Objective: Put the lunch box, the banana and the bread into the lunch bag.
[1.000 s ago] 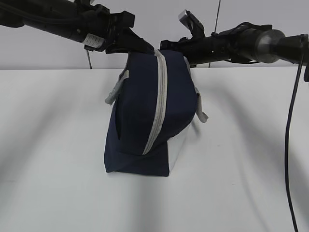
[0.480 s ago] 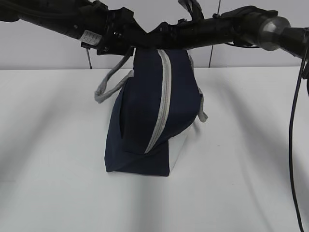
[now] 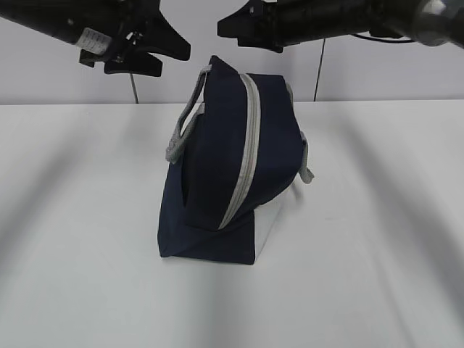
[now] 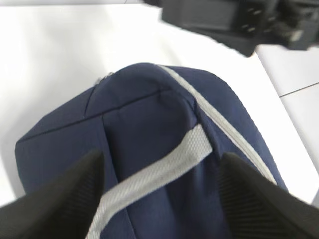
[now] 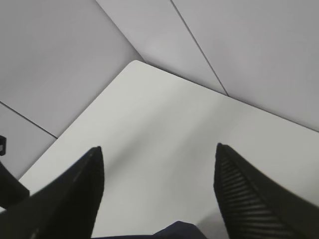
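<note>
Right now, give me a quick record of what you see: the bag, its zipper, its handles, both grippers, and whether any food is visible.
lunch bag: navy, standing on the white table, leaning a little
zipper: grey, looks closed along the top and front
handle: grey strap, hanging loose at the bag's left side
left gripper: open, above the bag, holding nothing
right gripper: open, above the bag, holding nothing
lunch box, banana, bread: none in view

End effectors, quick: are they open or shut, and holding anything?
Left end effector: open, holding nothing, above the lunch bag.
Right end effector: open, holding nothing.
</note>
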### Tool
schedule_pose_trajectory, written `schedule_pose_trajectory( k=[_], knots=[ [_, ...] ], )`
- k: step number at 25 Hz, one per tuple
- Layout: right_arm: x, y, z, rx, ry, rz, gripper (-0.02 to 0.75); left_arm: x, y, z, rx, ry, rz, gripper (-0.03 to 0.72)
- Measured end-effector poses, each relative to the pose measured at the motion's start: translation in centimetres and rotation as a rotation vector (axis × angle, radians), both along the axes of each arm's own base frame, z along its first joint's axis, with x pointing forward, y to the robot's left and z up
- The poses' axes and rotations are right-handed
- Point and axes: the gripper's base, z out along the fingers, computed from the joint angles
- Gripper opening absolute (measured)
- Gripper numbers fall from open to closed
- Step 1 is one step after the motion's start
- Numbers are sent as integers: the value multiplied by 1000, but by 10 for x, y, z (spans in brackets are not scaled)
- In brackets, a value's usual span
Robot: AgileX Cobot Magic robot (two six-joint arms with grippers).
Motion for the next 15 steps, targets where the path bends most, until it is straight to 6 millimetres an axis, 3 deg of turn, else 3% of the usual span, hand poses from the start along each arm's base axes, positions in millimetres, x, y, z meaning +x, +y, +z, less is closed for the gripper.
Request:
schedule_pose_trajectory(
  k=[4, 9, 15],
  knots=[
    [-21, -2, 19, -18, 2, 10, 511, -7, 10, 0, 31, 80, -20, 487],
    [-56, -8, 34, -52, 18, 6, 511, -23, 23, 2, 202, 171, -28, 466],
    [-110, -22, 69, -103, -44, -88, 511, -50, 39, 29, 341, 206, 13, 437]
  ],
)
